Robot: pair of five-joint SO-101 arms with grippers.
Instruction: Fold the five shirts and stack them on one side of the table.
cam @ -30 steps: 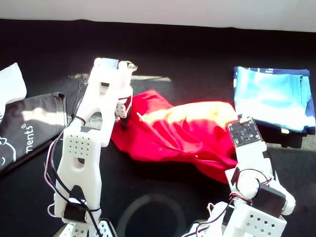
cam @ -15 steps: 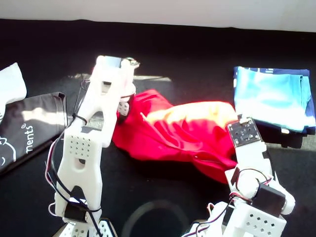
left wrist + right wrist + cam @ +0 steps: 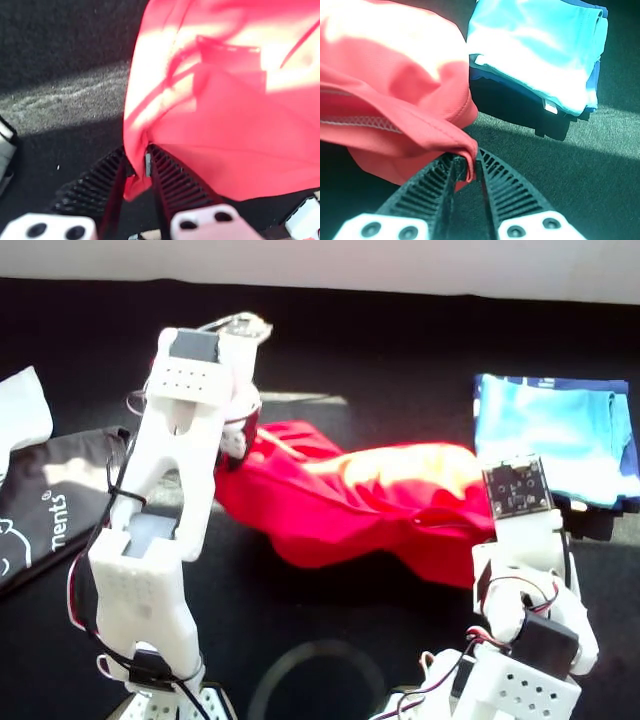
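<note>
A red shirt (image 3: 350, 500) hangs stretched between my two arms above the black table (image 3: 400, 350). My left gripper (image 3: 142, 160) is shut on its left edge, seen in the high view as the left gripper (image 3: 235, 435) under the tall white arm. My right gripper (image 3: 466, 167) is shut on a hemmed fold of the red shirt (image 3: 395, 100) at its right end, near the right gripper (image 3: 485, 525) in the high view. A folded stack topped by a light blue shirt (image 3: 555, 445) lies at the right side. The same light blue shirt (image 3: 535, 50) rests over darker folded ones.
A black shirt with white print (image 3: 55, 505) lies at the left edge, with a white shirt (image 3: 22, 410) beyond it. A bright sunlit strip (image 3: 300, 397) crosses the table behind the red shirt. A white wall edge (image 3: 320, 265) runs along the far side.
Both arms have lifted. The left arm rose and drew the shirt's left edge up and back; the right gripper moved up and right, so the red shirt is pulled more taut.
</note>
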